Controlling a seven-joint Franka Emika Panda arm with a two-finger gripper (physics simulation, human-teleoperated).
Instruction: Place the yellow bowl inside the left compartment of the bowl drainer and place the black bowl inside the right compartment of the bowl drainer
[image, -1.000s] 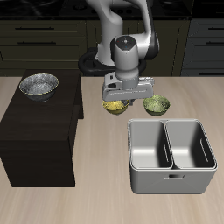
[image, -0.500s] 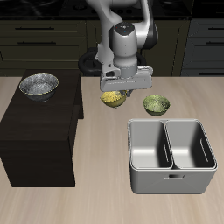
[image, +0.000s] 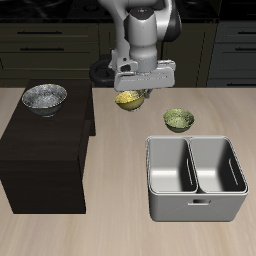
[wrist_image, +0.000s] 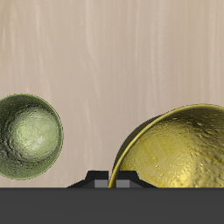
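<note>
In the exterior view we see the bowl drainer (image: 196, 178) near the table's front edge, its two wells open upward, with bare wood in front of it and between it and the dark cabinet (image: 45, 150). The cabinet stands well apart from the drainer, and the black bowl (image: 44, 97) sits on its top, toward the far back corner, close to the cabinet's edges. An olive-green bowl (image: 178, 120) rests on the table (image: 120, 225) just behind the drainer's back rim, apart from it. The gripper (image: 136, 92) hangs above the table farther back, between the cabinet and the olive-green bowl, with open air under it. It pinches the yellow bowl (image: 128, 99) by its rim, and the bowl is lifted clear of the wood, tilted a little, level with about the cabinet's top and beside its far corner without touching it.

In the wrist view we see the yellow bowl (wrist_image: 175, 147) large and close, its speckled inside facing the camera, its rim running under the dark gripper body. Only the tips of the fingers (wrist_image: 122, 181) show, set closely together at the bowl's edge; we cannot tell their exact gap. The olive-green bowl (wrist_image: 29, 137) lies apart from it on plain wood, with a clear strip of table between the two bowls.
</note>
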